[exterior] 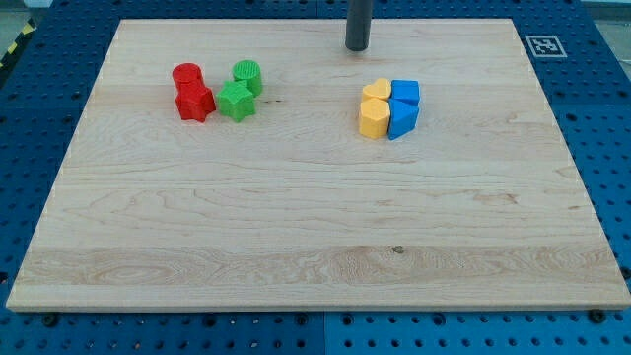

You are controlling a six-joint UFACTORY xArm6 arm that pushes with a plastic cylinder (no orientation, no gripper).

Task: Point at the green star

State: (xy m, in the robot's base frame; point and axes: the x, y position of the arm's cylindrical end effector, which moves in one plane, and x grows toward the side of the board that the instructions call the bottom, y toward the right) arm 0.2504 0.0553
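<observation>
A: At 12 o'clock on the board (296, 247), near its top edge, my tip (357, 46) stands clear of every block. No fingers on this rig, only the rod, so nothing to log as apart or together.

B: Target?

A: Green star (237, 101), at about 10 o'clock on the board. It touches the red star (195, 102) on its 9 o'clock side; the green cylinder (248, 76) sits just beside it at 1 o'clock. The red cylinder (187, 76) is above the red star.

B: And the other group?

A: Yellow heart (376, 92), yellow block (373, 117) and two blue blocks (403, 106), packed together at 5 o'clock from the tip. The last two are a cube and a triangle. Well apart from the target.

B: Approach?

A: My judgement: travel toward 8 o'clock, passing below the green cylinder, and come in on the star's open 3 o'clock side. Stop just short, without contact, so nothing gets pushed.
</observation>
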